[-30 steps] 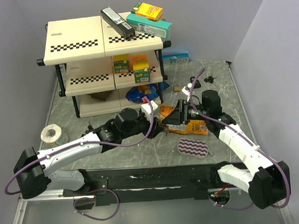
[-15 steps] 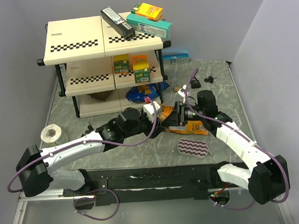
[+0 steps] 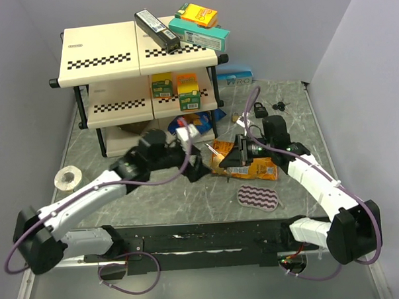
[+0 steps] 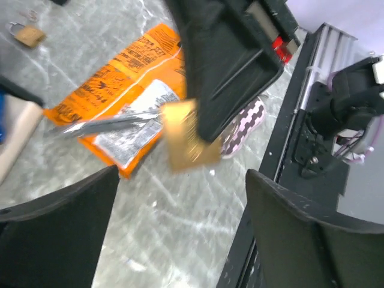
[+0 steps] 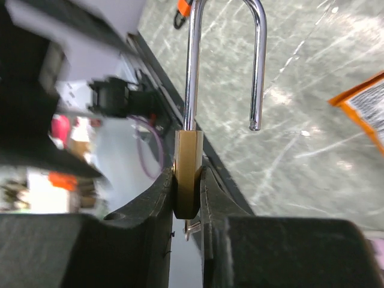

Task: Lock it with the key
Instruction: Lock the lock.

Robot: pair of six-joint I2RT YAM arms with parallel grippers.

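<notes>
My right gripper [image 5: 187, 195] is shut on the brass body of a padlock [image 5: 187, 162]. The padlock's silver shackle [image 5: 225, 54] stands open above the jaws. Under the body a thin metal piece [image 5: 191, 228] pokes out; it looks like the key. In the top view the right gripper [image 3: 232, 158] holds the padlock above an orange bag [image 3: 253, 166]. My left gripper [image 3: 199, 168] is open just left of it, holding nothing. In the left wrist view the padlock [image 4: 189, 141] hangs ahead of the left gripper [image 4: 180, 234], whose fingers [image 4: 54, 228] are spread wide.
A second small padlock [image 3: 236, 117] and black keys [image 3: 277, 107] lie at the back right. A striped pad [image 3: 259, 197] lies in front of the orange bag. A three-tier shelf [image 3: 140, 79] with boxes stands at the back left, and a tape roll [image 3: 68, 177] at the left.
The left gripper has opened and drawn back to the left, away from the padlock. The right gripper has shut on the padlock's body and now holds it alone.
</notes>
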